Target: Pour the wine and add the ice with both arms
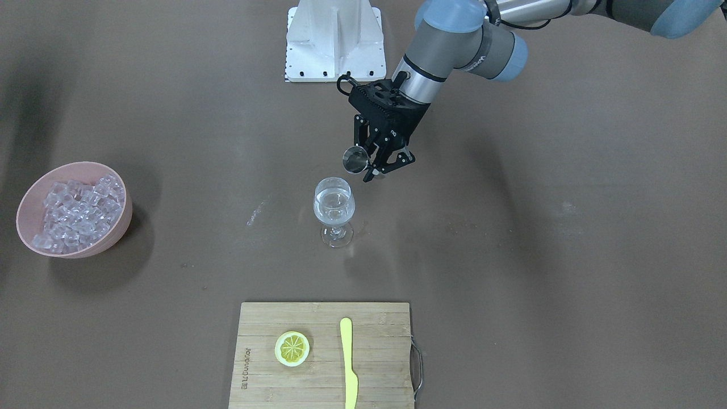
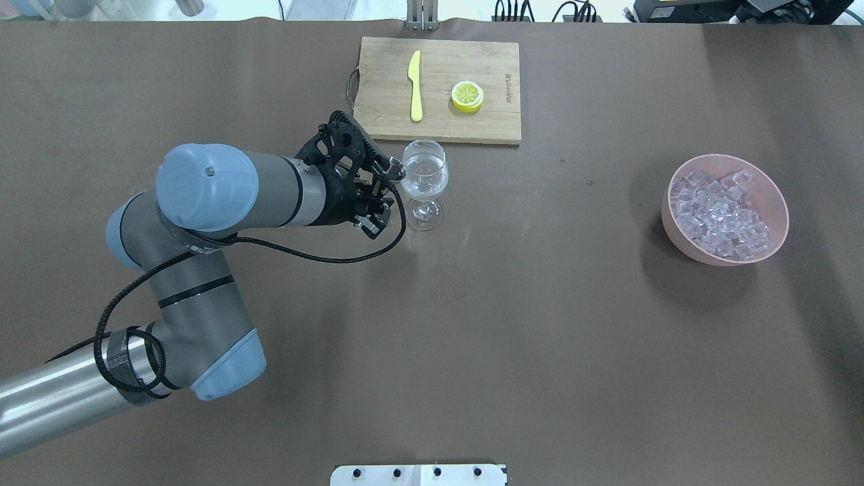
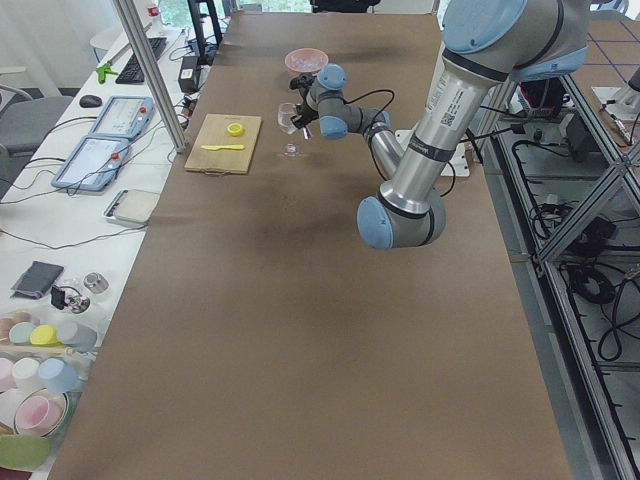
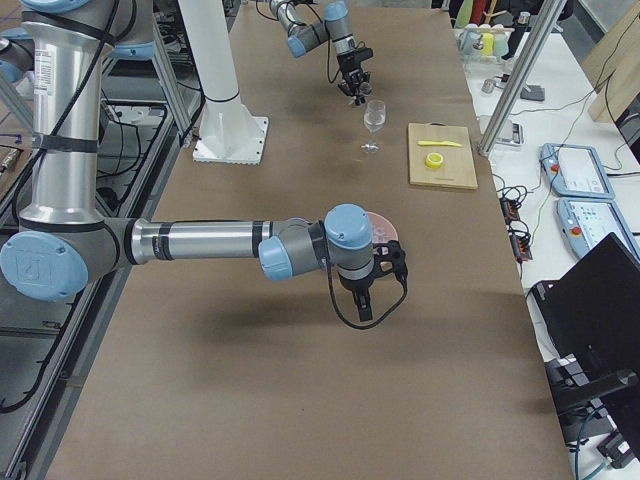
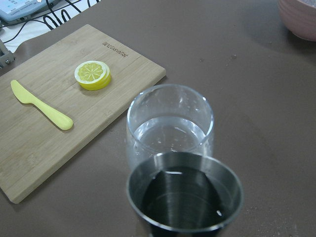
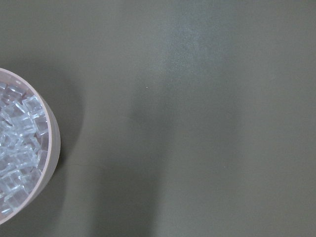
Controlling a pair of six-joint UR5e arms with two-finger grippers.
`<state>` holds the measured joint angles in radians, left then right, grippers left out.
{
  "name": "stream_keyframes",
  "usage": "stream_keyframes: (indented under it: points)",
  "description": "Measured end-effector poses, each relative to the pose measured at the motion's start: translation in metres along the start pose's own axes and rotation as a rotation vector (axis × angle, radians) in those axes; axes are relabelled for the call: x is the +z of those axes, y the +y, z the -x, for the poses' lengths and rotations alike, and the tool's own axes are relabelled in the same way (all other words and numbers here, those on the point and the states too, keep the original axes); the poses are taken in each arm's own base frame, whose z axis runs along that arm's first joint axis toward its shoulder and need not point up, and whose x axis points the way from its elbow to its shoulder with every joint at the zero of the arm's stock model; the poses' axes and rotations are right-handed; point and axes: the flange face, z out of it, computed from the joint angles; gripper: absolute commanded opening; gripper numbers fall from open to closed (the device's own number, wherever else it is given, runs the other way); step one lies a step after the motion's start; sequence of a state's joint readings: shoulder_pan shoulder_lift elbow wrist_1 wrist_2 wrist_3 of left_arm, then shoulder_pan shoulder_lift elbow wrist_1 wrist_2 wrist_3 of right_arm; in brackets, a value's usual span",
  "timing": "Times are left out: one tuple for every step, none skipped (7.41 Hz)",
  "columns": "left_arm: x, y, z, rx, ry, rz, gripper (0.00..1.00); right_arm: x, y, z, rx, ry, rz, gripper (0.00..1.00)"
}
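Observation:
My left gripper (image 1: 372,163) is shut on a small steel measuring cup (image 1: 355,159), tilted on its side just behind the rim of the wine glass (image 1: 334,207). The glass stands upright mid-table with a good amount of clear wine (image 1: 334,213) in its bowl. In the left wrist view the cup (image 5: 185,197) shows dark inside, right before the glass (image 5: 170,123). The ice (image 1: 79,213) fills a pink bowl (image 1: 116,233). My right gripper (image 4: 368,295) hangs beside that bowl (image 4: 385,222); it is open.
A wooden cutting board (image 1: 324,386) beyond the glass carries a lemon slice (image 1: 292,348) and a yellow knife (image 1: 348,363). The white pedestal (image 1: 334,40) stands at the robot's side. The right wrist view shows the bowl rim (image 6: 53,148) and brown table.

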<state>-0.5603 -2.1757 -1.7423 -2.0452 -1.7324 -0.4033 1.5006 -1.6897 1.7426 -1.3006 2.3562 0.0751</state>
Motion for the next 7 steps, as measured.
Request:
stream_keyframes:
  points:
    - [0.0007,-0.0041,-0.0025,-0.003,-0.003,0.023,0.00,-0.0001,0.0002,-0.0002,0.000,0.000,0.000,1.00]
    - [0.0014,-0.0065,-0.0036,-0.003,-0.007,0.040,0.00,-0.0001,0.0006,-0.0006,0.001,0.000,0.000,1.00]
    - [0.0014,-0.0073,-0.0031,0.000,-0.013,0.053,0.00,0.0000,0.0010,-0.0007,0.002,-0.001,0.001,1.00]
    - [0.0015,-0.0073,-0.0026,0.000,-0.018,0.065,0.00,0.0002,0.0014,-0.0009,0.003,-0.001,0.001,1.00]
    - [0.0012,-0.0080,-0.0029,0.000,-0.022,0.073,0.00,0.0003,0.0018,-0.0011,0.003,-0.001,0.002,1.00]
    - [0.0011,-0.0092,-0.0035,-0.001,-0.024,0.079,0.00,0.0003,0.0020,-0.0011,0.003,-0.001,0.002,1.00]
    - [0.0008,-0.0133,-0.0055,-0.003,-0.028,0.089,0.00,0.0004,0.0021,-0.0011,0.004,-0.002,0.002,1.00]
